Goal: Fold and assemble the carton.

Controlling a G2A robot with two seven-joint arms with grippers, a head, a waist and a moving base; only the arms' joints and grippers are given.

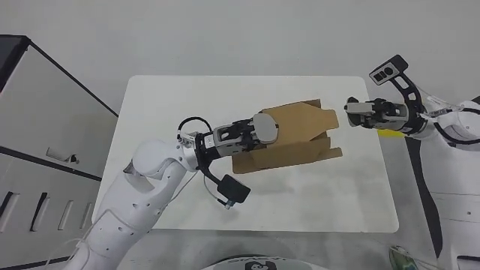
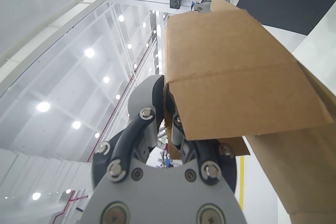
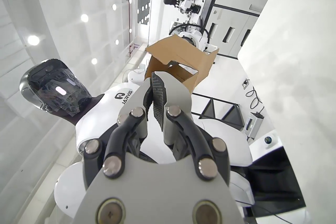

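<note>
A brown cardboard carton [image 1: 294, 141] is held up, partly erected, above the middle of the white table [image 1: 180, 105], with loose flaps sticking out at its right end. My left gripper [image 1: 262, 130] is at the carton's left end, shut on a flap edge; the left wrist view shows the cardboard [image 2: 231, 72] pinched in the left gripper [image 2: 164, 107]. My right gripper [image 1: 349, 109] hovers just off the carton's right end, apart from it. In the right wrist view the right gripper [image 3: 156, 83] is shut with nothing in it, and the carton [image 3: 181, 59] lies beyond it.
A grey cabinet [image 1: 37, 120] stands close to the table's left side. The table's right edge [image 1: 386, 187] runs under my right arm. Bare tabletop lies in front of and behind the carton.
</note>
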